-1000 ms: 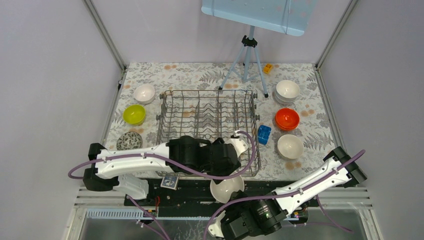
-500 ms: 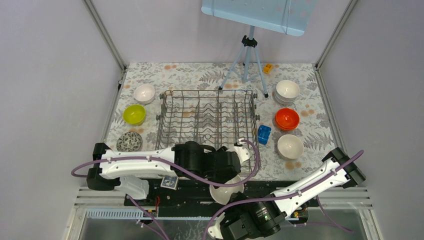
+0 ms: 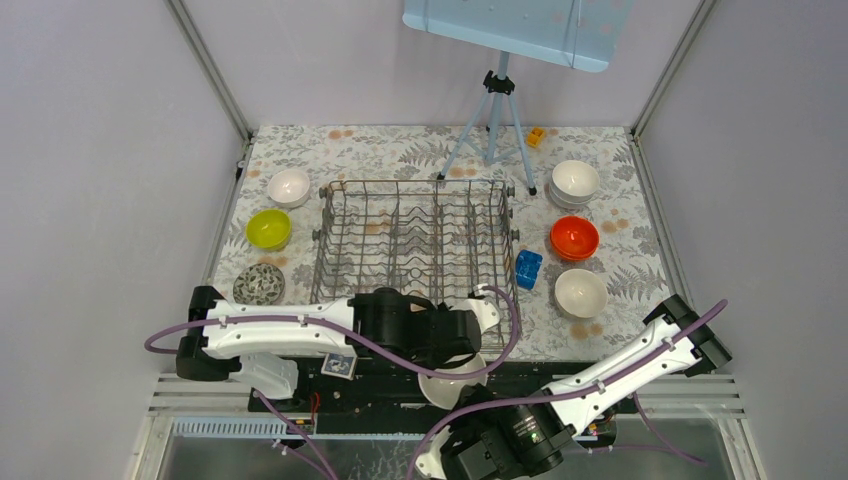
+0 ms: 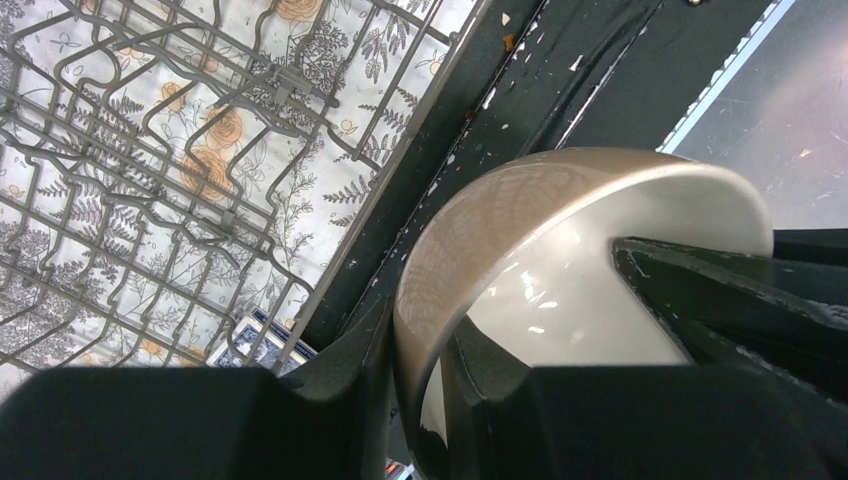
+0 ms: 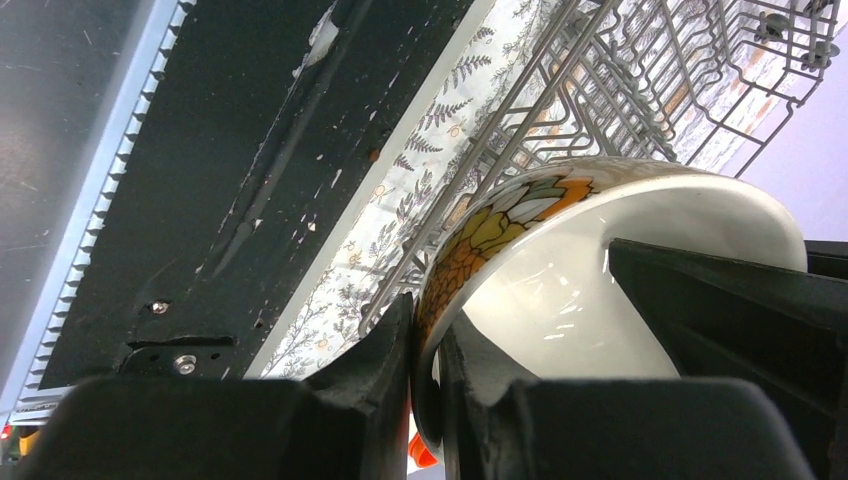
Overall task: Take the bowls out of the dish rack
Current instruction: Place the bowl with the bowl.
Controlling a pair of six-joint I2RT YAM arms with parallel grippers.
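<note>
A bowl [image 3: 447,388], white inside, hangs over the black near edge of the table just in front of the dish rack [image 3: 415,225]. My right gripper [image 3: 468,405] is shut on its rim from below. In the right wrist view the bowl [image 5: 560,290] shows an orange flower pattern outside, pinched at the right gripper [image 5: 428,325]. My left gripper [image 3: 460,358] reaches over the rack's near rim. In the left wrist view the bowl [image 4: 560,290] looks beige outside, and the left gripper [image 4: 415,325] is shut on its wall, one finger on each side. No bowls show among the rack's tines.
Left of the rack sit a white bowl [image 3: 290,186], a lime bowl [image 3: 268,228] and a grey patterned dish [image 3: 259,283]. On the right are stacked white bowls [image 3: 575,180], an orange-red bowl [image 3: 574,237], another white bowl [image 3: 580,292] and a blue block [image 3: 527,268]. A tripod [image 3: 495,120] stands behind.
My left arm has slid toward the near edge and its jaws have closed onto the bowl's rim. The right gripper has kept its hold, shifting the bowl slightly nearer.
</note>
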